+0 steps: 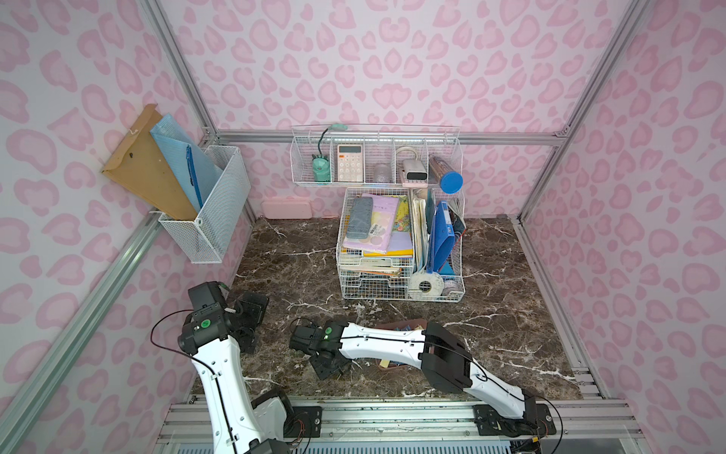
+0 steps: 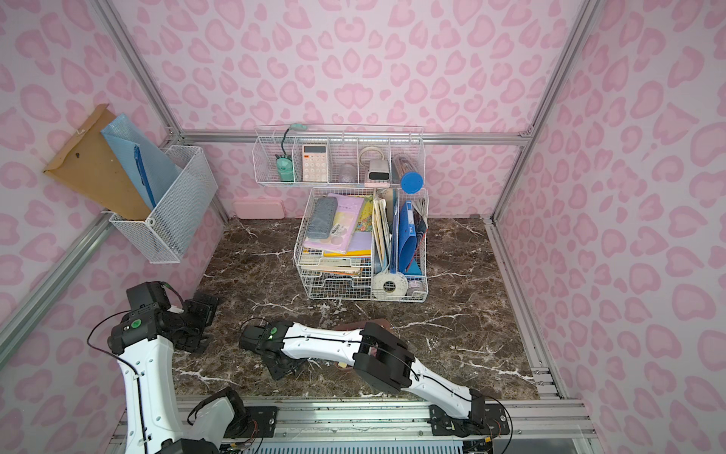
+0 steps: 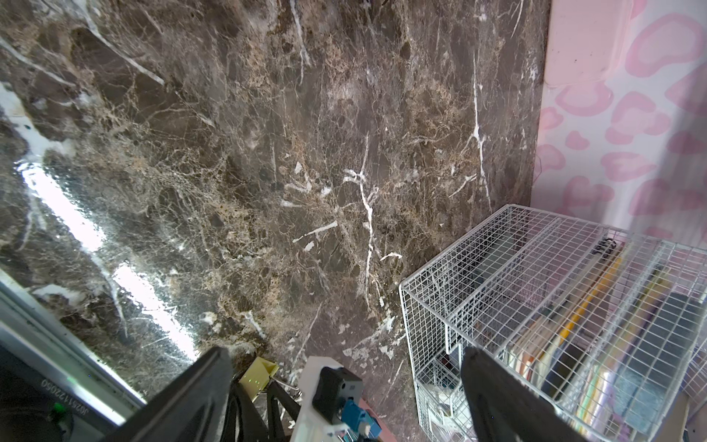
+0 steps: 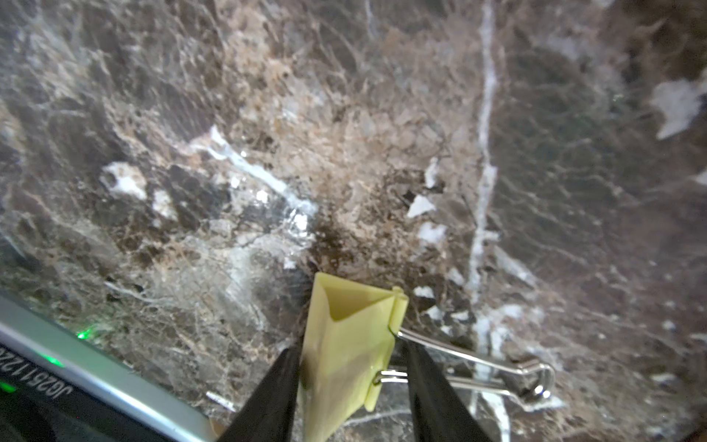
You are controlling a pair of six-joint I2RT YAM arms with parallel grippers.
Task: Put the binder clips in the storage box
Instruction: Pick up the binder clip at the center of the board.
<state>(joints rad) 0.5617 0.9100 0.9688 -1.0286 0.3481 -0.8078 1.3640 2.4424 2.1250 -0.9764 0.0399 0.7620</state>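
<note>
The right gripper (image 4: 350, 344) is closing around a yellow clip (image 4: 344, 321) near the bench's (image 1: 491, 275) front edge, close to the red box (image 1: 419, 323), which is already holding other clips (image 1: 404, 327). The left gripper (image 3: 344, 356) is hanging empty, fingers spread.

On the table (image 1: 491, 314), a wire rack (image 1: 377, 291) of papers stands at the back centre, a wire shelf (image 1: 300, 167) on the wall above it, and a closed case (image 1: 286, 207) to its left against the back wall. In front of the rack the storage box (image 1: 406, 323) lies under the right arm. Just left of it a binder clip (image 4: 346, 317) sits between the fingers of the right gripper (image 4: 350, 346), with the left gripper (image 1: 251, 324) further left.
</note>
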